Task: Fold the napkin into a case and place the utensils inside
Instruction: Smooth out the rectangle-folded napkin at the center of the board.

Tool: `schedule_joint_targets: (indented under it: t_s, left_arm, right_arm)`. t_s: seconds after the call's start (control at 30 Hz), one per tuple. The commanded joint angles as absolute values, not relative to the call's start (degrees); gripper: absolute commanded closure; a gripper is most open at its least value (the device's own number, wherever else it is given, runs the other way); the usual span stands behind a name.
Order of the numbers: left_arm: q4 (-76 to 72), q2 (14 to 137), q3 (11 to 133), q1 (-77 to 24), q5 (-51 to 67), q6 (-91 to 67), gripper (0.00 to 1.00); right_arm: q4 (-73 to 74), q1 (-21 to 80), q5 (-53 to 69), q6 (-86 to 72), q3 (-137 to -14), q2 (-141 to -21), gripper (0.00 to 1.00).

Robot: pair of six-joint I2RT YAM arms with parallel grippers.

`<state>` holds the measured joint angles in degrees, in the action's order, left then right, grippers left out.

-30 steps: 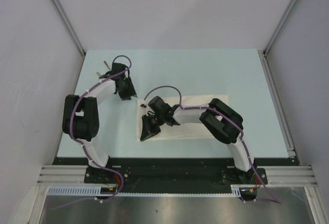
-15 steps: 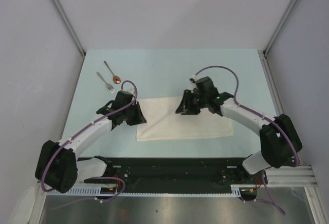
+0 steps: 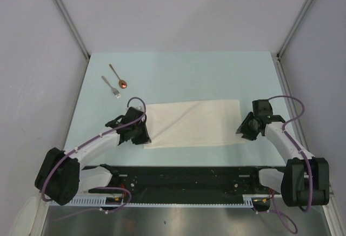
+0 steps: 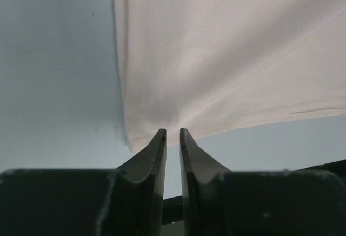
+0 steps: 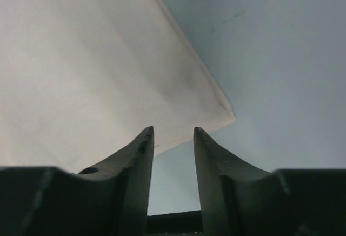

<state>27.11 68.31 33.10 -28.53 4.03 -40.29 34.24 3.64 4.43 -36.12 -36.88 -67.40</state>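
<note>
The pale blue counter (image 3: 216, 79) carries everything. The napkin (image 3: 192, 123) lies flat across its middle as a long rectangle, and I would say it is only partly folded and no case yet.

The left end effector (image 4: 172, 133) sits low at the napkin's near-left corner. Its jaws are almost together, and creases in the cloth run into the tips, but it does not have that corner pinched yet. The right end effector (image 5: 173, 130) is at the near-right corner with its jaws plainly apart. The napkin's near edge crosses just ahead of the gap, the corner itself lies off to one side, and nothing is gripped.

A mismatch is the worry. If the left side grips and lifts or pulls while the right has no hold, the cloth would drag and skew, and the fold would come out crooked. If the right jaws close where they are, they may catch only the hem, or a single layer, and slip off.

The fork (image 3: 112, 87) and spoon (image 3: 118, 77) lie side by side at the far left, well apart from the napkin. A wide swing of the left arm could knock them.
</note>
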Motion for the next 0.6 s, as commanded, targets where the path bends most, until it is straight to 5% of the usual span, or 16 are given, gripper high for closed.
schedule_joint_targets:
  t_s: [0.0, 0.07, 0.33, 0.57]
  left_arm:
    - [32.86, 63.37, 33.75, -30.23, -4.91, -45.79, 0.74]
    - [34.72, 63.1, 34.1, -30.32, -6.58, -46.23, 0.67]
    - [31.46, 66.26, 34.01, -30.59, -3.25, -46.05, 0.7]
    - [39.54, 66.97, 36.21, -30.76, -5.01, -49.3, 0.52]
  right_arm:
    - [39.64, 2.2, -4.03, -40.51, -36.12, -63.55, 0.55]
    - [39.64, 1.68, -6.5, -40.26, -35.95, -63.19, 0.5]
    - [37.97, 1.49, -6.76, -40.69, -34.45, -67.41, 0.52]
    - [35.95, 1.58, -8.87, -41.4, -32.78, -69.08, 0.5]
